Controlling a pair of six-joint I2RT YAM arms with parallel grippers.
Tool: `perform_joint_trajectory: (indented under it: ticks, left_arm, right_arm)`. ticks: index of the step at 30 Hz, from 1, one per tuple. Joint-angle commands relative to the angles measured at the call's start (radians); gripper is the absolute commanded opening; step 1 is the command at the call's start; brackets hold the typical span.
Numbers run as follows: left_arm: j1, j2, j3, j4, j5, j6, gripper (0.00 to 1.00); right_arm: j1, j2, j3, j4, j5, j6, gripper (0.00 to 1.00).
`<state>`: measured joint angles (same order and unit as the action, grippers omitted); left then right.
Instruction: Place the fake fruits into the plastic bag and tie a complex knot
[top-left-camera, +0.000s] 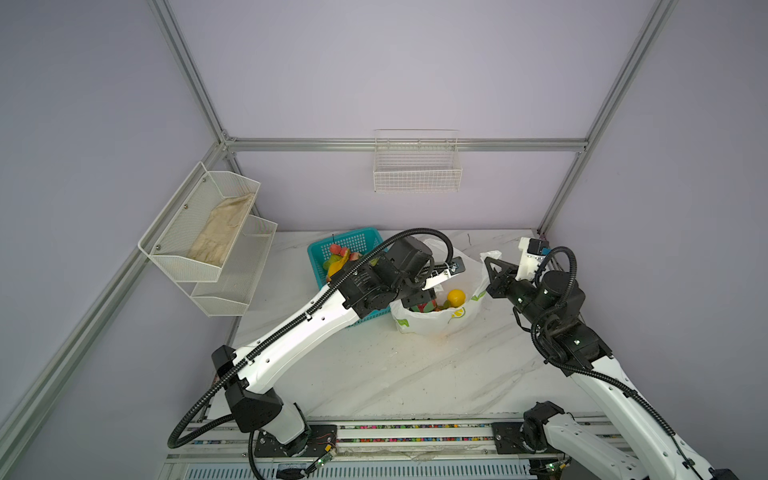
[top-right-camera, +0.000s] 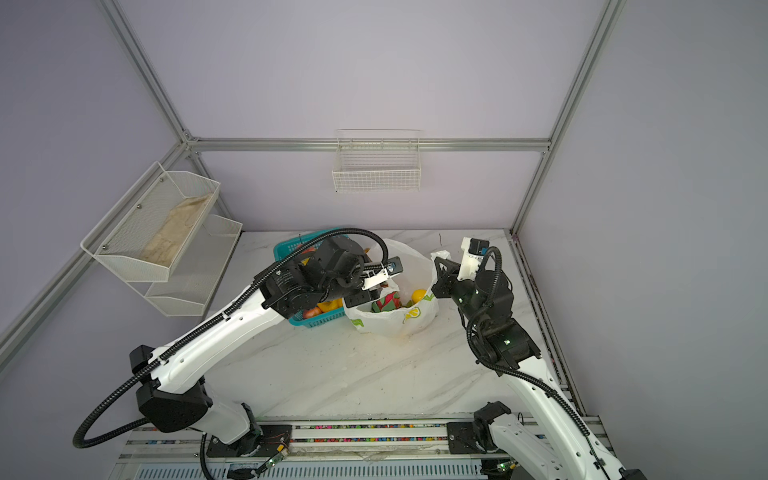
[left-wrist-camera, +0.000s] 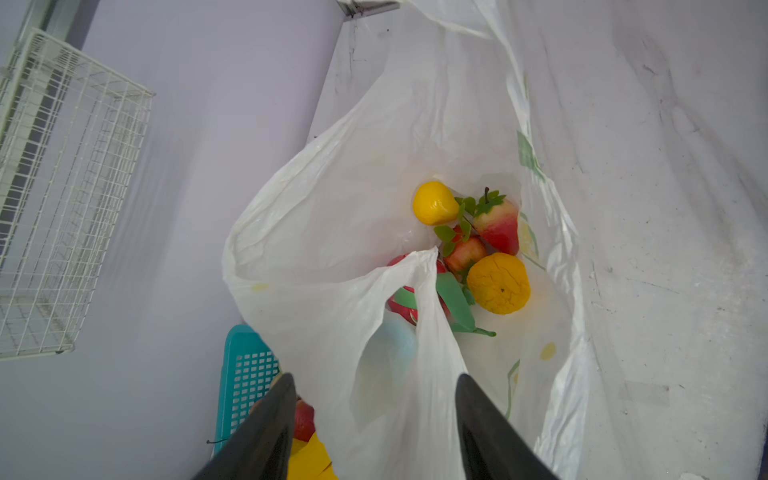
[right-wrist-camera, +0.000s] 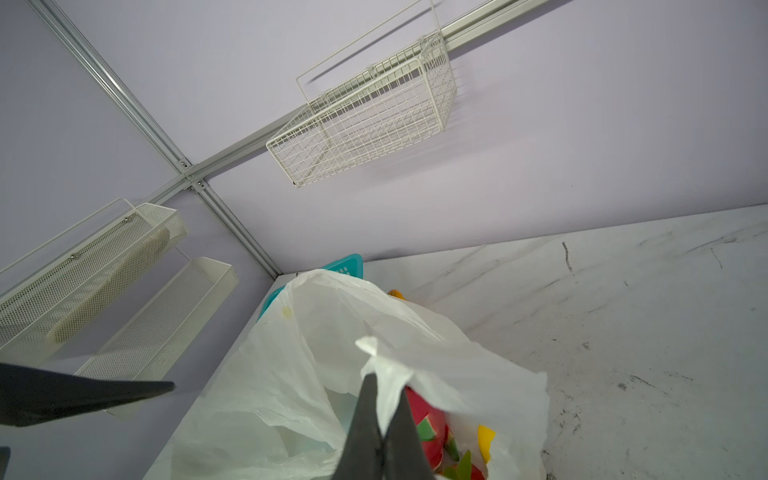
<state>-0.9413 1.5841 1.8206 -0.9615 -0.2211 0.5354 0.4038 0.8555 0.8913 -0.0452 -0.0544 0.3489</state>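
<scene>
White and crinkly, the plastic bag (top-left-camera: 432, 324) stands open on the marble table (top-left-camera: 395, 374), one side against the teal basket (top-left-camera: 353, 241). Fake fruits (left-wrist-camera: 498, 282) lie at the bag's bottom: an orange, a yellow one, and red ones with green leaves. Over the bag's mouth the left gripper (left-wrist-camera: 374, 378) has its jaws well apart, gripping nothing; a handle loop rises between them. At the bag's rim opposite the basket, the right gripper (right-wrist-camera: 384, 382) pinches a bunched handle strip tight, holding it up.

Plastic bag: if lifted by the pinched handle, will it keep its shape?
Probably floppy: the plastic bag is thin, crinkled film, sagging around the right gripper. Likely bottom-heavy, with fake fruits pooled low.
</scene>
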Motion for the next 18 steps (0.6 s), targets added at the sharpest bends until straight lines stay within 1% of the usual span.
perform_joint_trajectory:
  ticks: [1, 7, 12, 15, 18]
  left_arm:
    - [-0.017, 0.048, 0.086, -0.091, -0.072, 0.064, 0.62]
    - [-0.024, 0.116, 0.152, -0.178, -0.158, 0.107, 0.65]
    - [-0.030, 0.158, 0.169, -0.191, -0.229, 0.148, 0.68]
    - [-0.034, 0.190, 0.178, -0.190, -0.306, 0.177, 0.67]
    - [-0.036, 0.210, 0.188, -0.183, -0.355, 0.191, 0.63]
  right_arm:
    - [-0.003, -0.019, 0.028, -0.002, 0.026, -0.007, 0.00]
    - [-0.004, -0.041, 0.026, -0.011, 0.040, -0.008, 0.00]
    - [-0.003, -0.041, 0.019, -0.008, 0.032, -0.001, 0.00]
    - [-0.003, -0.044, 0.011, -0.008, 0.031, 0.001, 0.00]
    - [-0.003, -0.054, 0.004, -0.008, 0.036, 0.002, 0.00]
